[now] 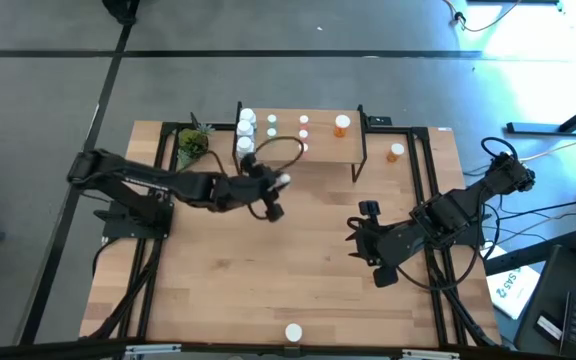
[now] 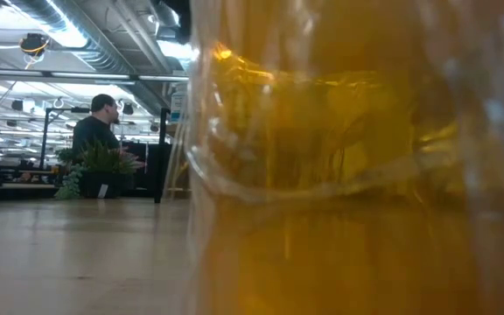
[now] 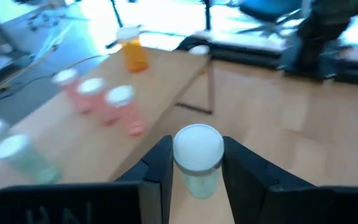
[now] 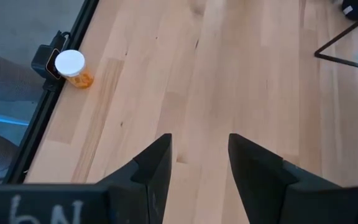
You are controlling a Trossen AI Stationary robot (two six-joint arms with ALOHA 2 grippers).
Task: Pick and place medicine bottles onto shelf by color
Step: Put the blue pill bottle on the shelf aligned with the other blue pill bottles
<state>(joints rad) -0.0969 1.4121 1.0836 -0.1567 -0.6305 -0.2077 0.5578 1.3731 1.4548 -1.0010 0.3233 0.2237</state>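
Observation:
The shelf [image 1: 318,148] stands at the table's far side. On it are whitish and pale green bottles [image 1: 245,130] at its left end, pink ones [image 1: 288,126] in the middle and an orange one [image 1: 341,124] at the right. My left gripper [image 1: 280,183] hangs just in front of the shelf's left part, shut on a pale green bottle [image 3: 197,163] with a white cap. My right gripper [image 1: 360,237] waits open over the table's right half, with nothing between its fingers [image 4: 199,168]. One orange bottle [image 1: 396,152] stands on the table right of the shelf. My left gripper pinches the pale green bottle between its two fingers [image 3: 161,167], which lie on opposite sides of the white cap [image 3: 197,147] and the body just under it. The fingers come from the table's left, slanting slightly down. The bottle is lifted clear of the table, cap uppermost.
Another orange bottle [image 1: 293,332] stands at the table's near edge [image 4: 72,67], right before the low camera, and fills most of that view [image 2: 357,175]. A small green plant [image 1: 193,142] sits left of the shelf. A person [image 2: 99,131] shows in the room behind.

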